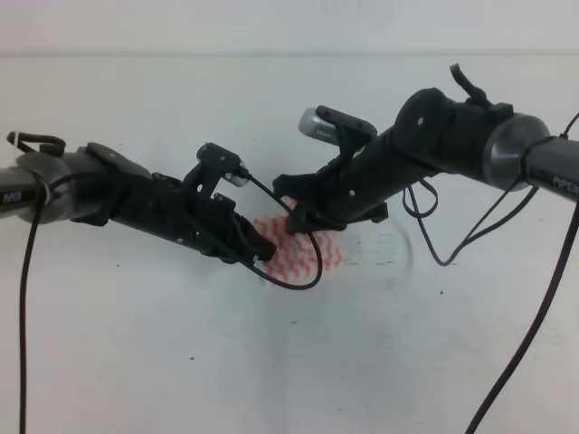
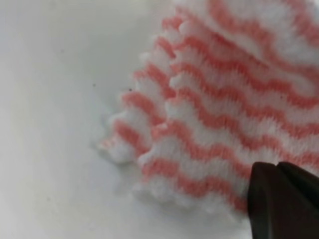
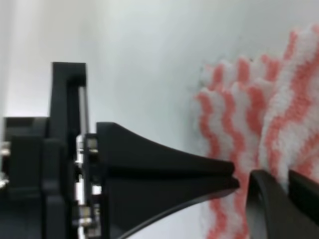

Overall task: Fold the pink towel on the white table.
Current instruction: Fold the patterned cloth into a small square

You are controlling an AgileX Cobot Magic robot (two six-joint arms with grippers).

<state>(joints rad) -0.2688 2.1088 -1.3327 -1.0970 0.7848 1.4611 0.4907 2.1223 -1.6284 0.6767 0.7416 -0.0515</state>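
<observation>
The pink towel [image 1: 312, 253] lies bunched in the middle of the white table [image 1: 136, 362], its wavy pink-and-white stripes stacked in at least two layers in the left wrist view [image 2: 224, 114]. My left gripper [image 1: 268, 250] meets the towel's left edge; its dark fingertips [image 2: 281, 199] sit pressed together on the cloth. The right wrist view shows that left gripper [image 3: 233, 178] with its jaws closed at the towel's edge [image 3: 234, 114]. My right gripper [image 1: 295, 220] is at the towel's upper left, its fingertips [image 3: 289, 201] close together on the cloth.
Black cables [image 1: 298, 282] loop from both arms over and beside the towel. A faint circular mark [image 1: 398, 249] shows on the table to the right of the towel. A few dark specks [image 1: 442, 292] dot the surface.
</observation>
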